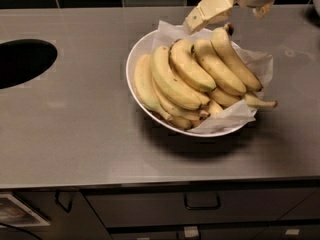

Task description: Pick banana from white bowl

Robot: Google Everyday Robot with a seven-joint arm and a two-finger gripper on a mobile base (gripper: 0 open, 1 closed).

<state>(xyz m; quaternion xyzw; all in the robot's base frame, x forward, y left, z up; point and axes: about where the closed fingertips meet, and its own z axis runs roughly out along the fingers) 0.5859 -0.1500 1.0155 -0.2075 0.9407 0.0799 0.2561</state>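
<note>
The white bowl [131, 66], lined with crinkled white paper [261, 64], stands on the grey counter right of centre. It holds several bananas. The long pale-yellow banana [235, 59] with a dark stem tip lies at the right of the pile, its stem pointing to the back. A bunch of fatter bananas [175, 79] fills the left side, and a small banana with a thin stem [260, 102] sticks out at the right. My gripper [225, 19] hangs over the bowl's back rim, just above the banana's stem tip. It is open and empty, with one cream finger [207, 10] at the left.
A dark round opening [20, 61] is cut in the counter at the left. The counter's front edge runs below the bowl, with drawers and a handle [202, 204] under it. A dark tiled wall stands behind.
</note>
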